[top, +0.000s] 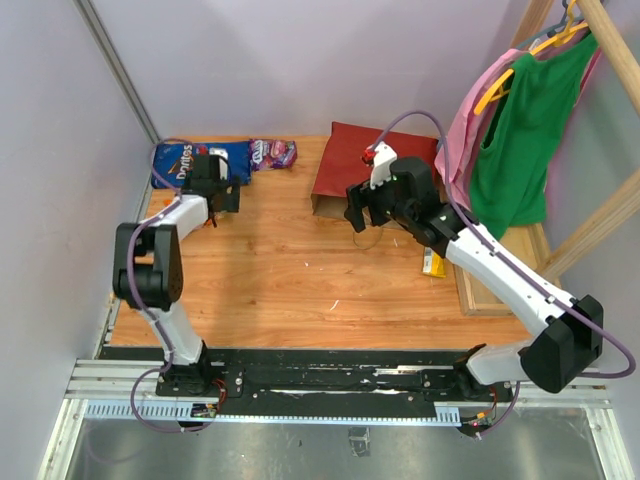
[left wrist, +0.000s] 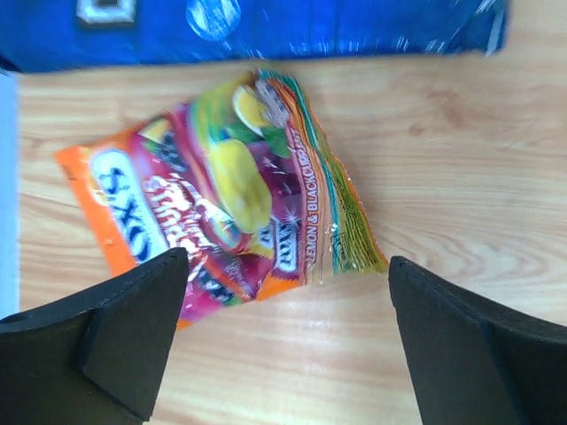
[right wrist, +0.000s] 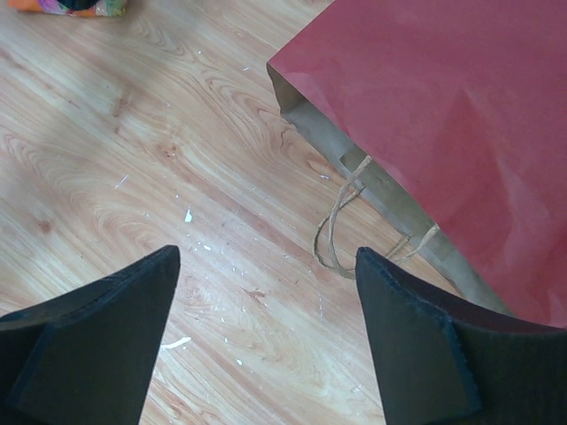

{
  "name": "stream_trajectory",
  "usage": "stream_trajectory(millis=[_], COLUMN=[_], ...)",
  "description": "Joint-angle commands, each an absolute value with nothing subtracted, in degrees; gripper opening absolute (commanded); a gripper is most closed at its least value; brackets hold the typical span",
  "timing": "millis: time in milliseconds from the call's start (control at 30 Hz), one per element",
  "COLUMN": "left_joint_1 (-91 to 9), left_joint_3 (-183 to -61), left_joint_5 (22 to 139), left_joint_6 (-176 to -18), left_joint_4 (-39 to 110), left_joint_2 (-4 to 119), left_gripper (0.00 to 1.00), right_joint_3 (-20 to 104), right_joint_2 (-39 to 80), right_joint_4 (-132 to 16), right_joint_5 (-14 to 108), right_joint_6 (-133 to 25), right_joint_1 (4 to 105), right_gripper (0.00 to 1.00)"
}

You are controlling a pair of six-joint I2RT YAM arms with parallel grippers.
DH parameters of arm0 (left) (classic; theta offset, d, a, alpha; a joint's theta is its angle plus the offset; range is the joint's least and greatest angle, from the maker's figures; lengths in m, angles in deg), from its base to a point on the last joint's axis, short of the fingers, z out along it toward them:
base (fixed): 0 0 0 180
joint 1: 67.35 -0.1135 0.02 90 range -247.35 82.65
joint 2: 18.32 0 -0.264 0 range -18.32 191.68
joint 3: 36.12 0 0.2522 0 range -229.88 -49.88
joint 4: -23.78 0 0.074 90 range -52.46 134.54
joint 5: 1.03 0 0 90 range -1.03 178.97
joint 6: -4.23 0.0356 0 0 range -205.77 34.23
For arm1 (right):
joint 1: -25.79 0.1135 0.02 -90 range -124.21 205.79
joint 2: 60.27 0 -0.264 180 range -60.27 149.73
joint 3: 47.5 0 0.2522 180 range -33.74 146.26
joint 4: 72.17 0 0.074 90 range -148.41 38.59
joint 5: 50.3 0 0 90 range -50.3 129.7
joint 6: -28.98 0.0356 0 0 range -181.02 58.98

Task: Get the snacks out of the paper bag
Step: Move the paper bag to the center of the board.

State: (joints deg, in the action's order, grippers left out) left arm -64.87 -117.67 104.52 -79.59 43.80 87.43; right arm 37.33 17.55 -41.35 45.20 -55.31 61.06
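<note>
The top camera looks down from above and behind the arm bases, far enough back to take in the whole counter (top: 300,290), with the bases at 6 o'clock. The left wrist camera peers steeply down at close range between the left fingers (left wrist: 124,328). It shares with the top view the blue Doritos bag (left wrist: 266,27), which sits at 10 o'clock there. The right wrist camera, equally close between the right fingers (right wrist: 97,345), shares the paper bag (right wrist: 443,106), near 1 o'clock overhead.

"Doritos" on blue bag (top: 176,163); "LEMON" on candy packet (left wrist: 232,205)
</note>
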Motion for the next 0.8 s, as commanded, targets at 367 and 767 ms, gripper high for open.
stream_trajectory(millis=[367,767], left_joint_1=[-34.38,-27.64], left_joint_3=[-118.32,-111.79], left_joint_5=[82.44,70.62], left_joint_6=[-60.80,-45.47], left_joint_4=[45.60,30.67], left_joint_2=[68.06,70.04], left_gripper=[1.00,0.99], right_joint_3=[21.24,6.23], right_joint_2=[-3.74,-6.23], right_joint_4=[-59.58,-63.11], right_joint_5=[71.04,70.68], right_joint_6=[-26.84,-8.26], right_joint_1=[29.67,23.36], right_gripper=[0.97,0.97])
